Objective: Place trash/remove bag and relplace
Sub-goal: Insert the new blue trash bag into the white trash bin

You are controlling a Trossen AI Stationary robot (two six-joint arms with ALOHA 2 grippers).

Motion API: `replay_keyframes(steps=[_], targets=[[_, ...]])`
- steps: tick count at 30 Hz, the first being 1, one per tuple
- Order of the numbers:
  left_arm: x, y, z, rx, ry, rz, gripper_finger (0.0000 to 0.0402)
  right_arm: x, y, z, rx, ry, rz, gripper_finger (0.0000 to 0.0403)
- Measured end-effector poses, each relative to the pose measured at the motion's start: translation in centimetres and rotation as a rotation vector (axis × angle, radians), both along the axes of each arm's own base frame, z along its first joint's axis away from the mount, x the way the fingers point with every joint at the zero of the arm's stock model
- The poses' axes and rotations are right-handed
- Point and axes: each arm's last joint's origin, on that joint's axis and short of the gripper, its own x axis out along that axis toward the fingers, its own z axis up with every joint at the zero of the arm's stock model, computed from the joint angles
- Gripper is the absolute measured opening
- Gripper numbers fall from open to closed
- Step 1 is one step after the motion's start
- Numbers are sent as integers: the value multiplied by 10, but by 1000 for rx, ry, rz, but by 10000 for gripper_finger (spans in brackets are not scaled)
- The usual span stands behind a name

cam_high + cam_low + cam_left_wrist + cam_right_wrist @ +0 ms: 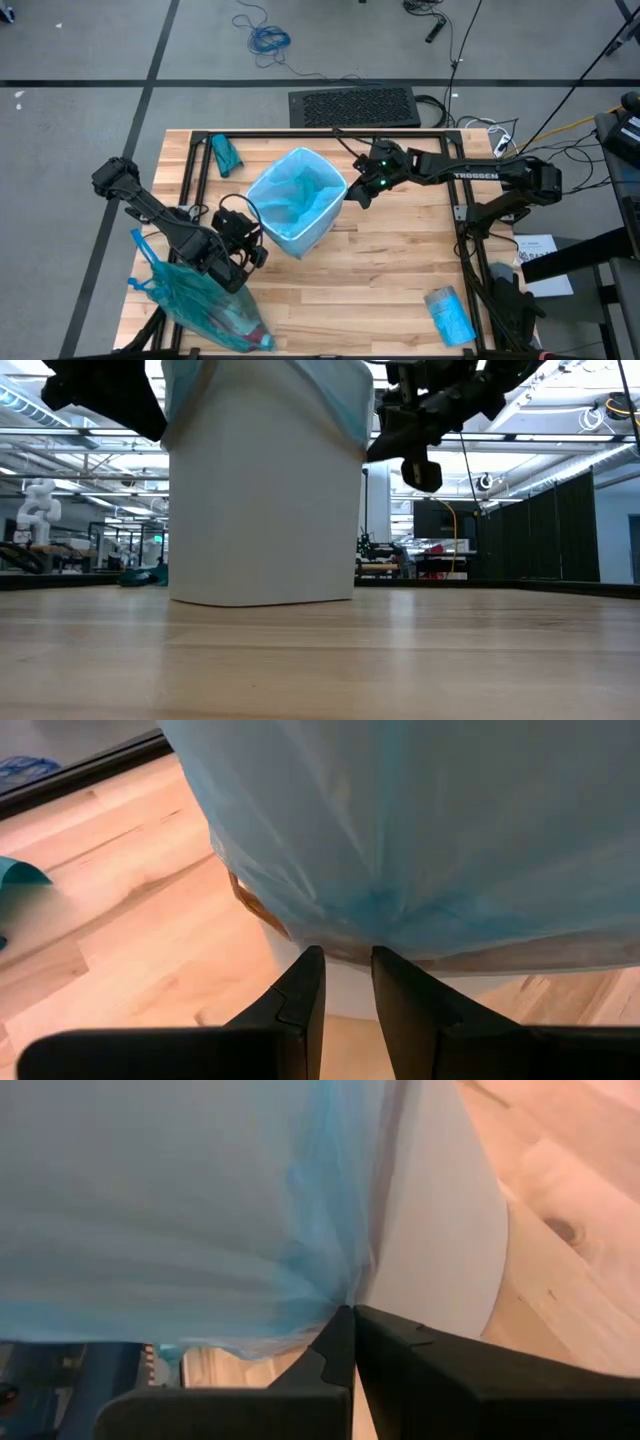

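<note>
Liner (300, 195) thin, soft, slippery; grip bunched film at bin (262, 500) rim. Right gripper (352, 1320) clenched on liner edge; left gripper (347, 970) partly open at opposite edge.

Bin (262, 490) top (low view) cropped

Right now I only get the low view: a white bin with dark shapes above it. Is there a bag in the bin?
Observer: Yes. From above, the bin is lined with a blue bag.
Operator: What are the dark shapes doing?
Observer: One is the right gripper, shut on the bag's edge at the rim.
Operator: Any other bag around?
Observer: A full bag lies at the table's corner, beside the left arm; the left gripper is at the bin's other side.
</note>
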Motion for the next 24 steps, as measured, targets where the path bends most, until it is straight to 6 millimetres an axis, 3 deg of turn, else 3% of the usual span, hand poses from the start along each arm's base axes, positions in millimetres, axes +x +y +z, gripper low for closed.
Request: replay_keyframes(steps=[5, 17, 24], targets=[[0, 0, 0, 0, 2, 0, 83, 3, -1, -7, 9, 25, 2, 0], [0, -2, -1, -25, 10, -10, 83, 4, 1, -3, 15, -3, -2, 3], [-1, -7, 5, -45, -2, -30, 83, 3, 6, -4, -2, 14, 32, 73]])
